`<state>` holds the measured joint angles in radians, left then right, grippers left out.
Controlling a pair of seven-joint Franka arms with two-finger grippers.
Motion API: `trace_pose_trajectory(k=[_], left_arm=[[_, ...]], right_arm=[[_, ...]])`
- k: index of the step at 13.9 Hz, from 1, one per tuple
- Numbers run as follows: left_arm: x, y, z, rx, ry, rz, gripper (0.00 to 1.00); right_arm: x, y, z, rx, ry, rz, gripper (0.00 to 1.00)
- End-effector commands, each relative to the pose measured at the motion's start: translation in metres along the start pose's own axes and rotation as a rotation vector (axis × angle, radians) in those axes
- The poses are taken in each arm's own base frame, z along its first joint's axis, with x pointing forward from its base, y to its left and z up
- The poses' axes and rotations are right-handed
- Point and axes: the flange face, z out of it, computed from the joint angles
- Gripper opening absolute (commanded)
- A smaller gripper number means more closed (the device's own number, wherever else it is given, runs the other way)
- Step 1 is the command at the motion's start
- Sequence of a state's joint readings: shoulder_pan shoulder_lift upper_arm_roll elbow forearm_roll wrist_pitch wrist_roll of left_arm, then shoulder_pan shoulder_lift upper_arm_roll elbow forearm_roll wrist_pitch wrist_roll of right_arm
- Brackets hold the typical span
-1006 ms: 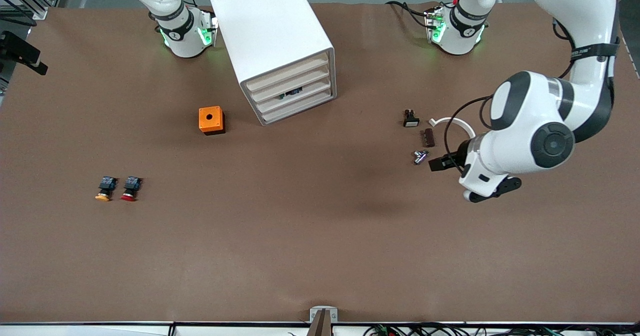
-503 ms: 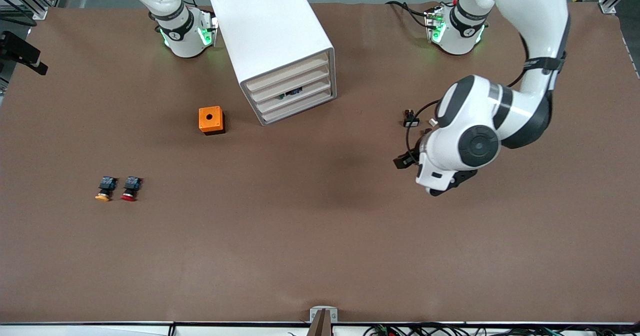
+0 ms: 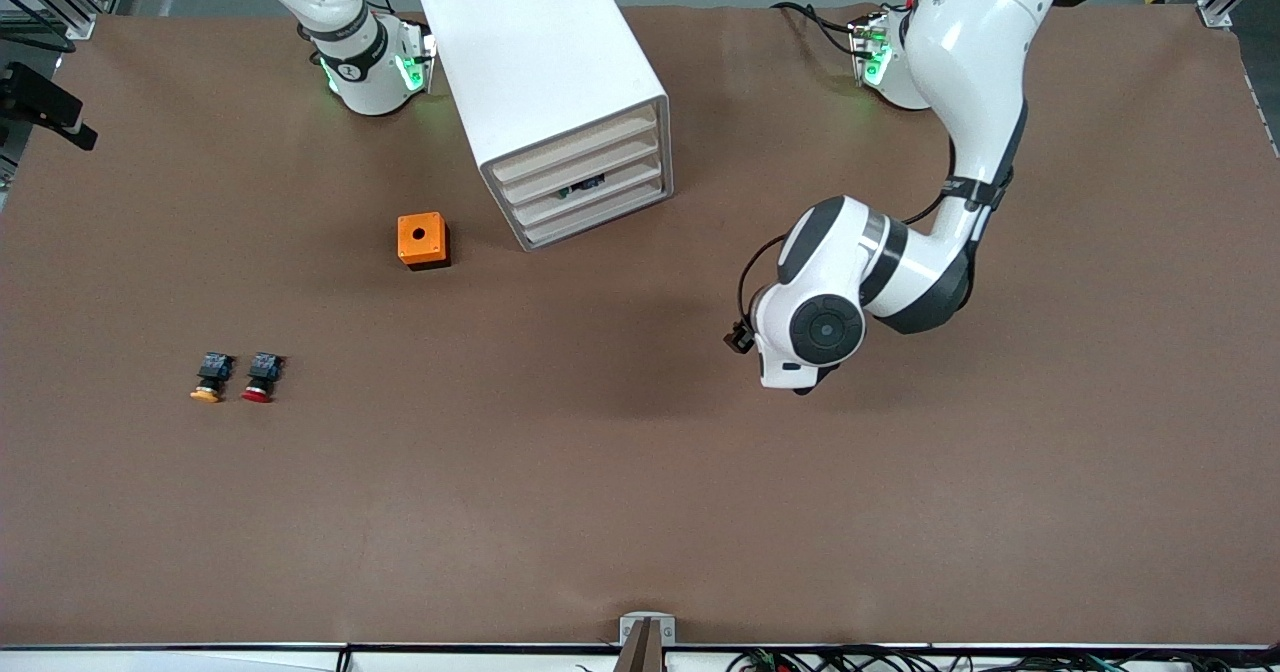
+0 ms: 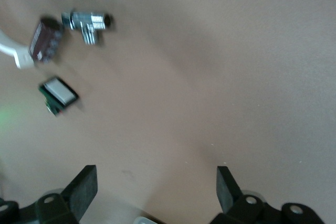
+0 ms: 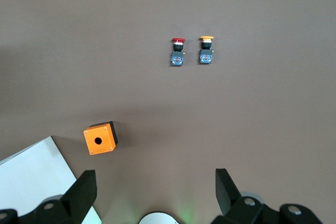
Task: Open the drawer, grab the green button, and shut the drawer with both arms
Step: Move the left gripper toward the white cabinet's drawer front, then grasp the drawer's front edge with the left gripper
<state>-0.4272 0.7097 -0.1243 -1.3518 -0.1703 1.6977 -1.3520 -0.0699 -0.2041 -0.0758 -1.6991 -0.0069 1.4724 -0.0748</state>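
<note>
White cabinet (image 3: pixel 550 82) with 3 drawers, third drawer (image 3: pixel 592 192) shut, left gripper (image 4: pixel 156 187) spread over bare table (image 3: pixel 600 472), right gripper (image 5: pixel 155 190) spread, waiting.

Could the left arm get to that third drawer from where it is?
Probably yes: the left gripper, fingers open, is over bare table, and nothing stands between it and the drawer.

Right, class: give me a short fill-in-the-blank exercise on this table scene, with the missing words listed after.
1. The cabinet has ___ drawers.
2. The box with a hole on top is coloured ___.
3. Beside the red button lies one with a ___ cap.
4. The left gripper hangs over the table with its jaws ___.

Missing words: three; orange; yellow; open
</note>
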Motion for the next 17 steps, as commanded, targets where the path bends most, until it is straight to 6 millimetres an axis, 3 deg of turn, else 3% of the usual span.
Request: trace_pose_trajectory(k=[1, 7, 10, 13, 17], left_arm=[[-0.003, 0.012, 0.012, 0.018, -0.099, -0.164, 1.0], [-0.039, 0.029, 0.044, 0.092, -0.386, -0.462, 1.0], [-0.057, 0.04, 0.075, 0.164, -0.497, -0.55, 1.0], [-0.079, 0.044, 0.093, 0.23, -0.559, -0.61, 1.0], [-0.108, 0.044, 0.137, 0.429, -0.643, -0.714, 1.0]], right_arm=[[-0.008, 0.0, -0.002, 0.006, 0.008, -0.012, 1.0], [-0.008, 0.001, -0.002, 0.006, 0.009, -0.009, 1.0], [-0.008, 0.002, -0.003, 0.006, 0.011, -0.007, 1.0], [-0.008, 0.002, -0.003, 0.006, 0.011, -0.007, 1.0], [-0.008, 0.002, -0.003, 0.006, 0.011, -0.007, 1.0]])
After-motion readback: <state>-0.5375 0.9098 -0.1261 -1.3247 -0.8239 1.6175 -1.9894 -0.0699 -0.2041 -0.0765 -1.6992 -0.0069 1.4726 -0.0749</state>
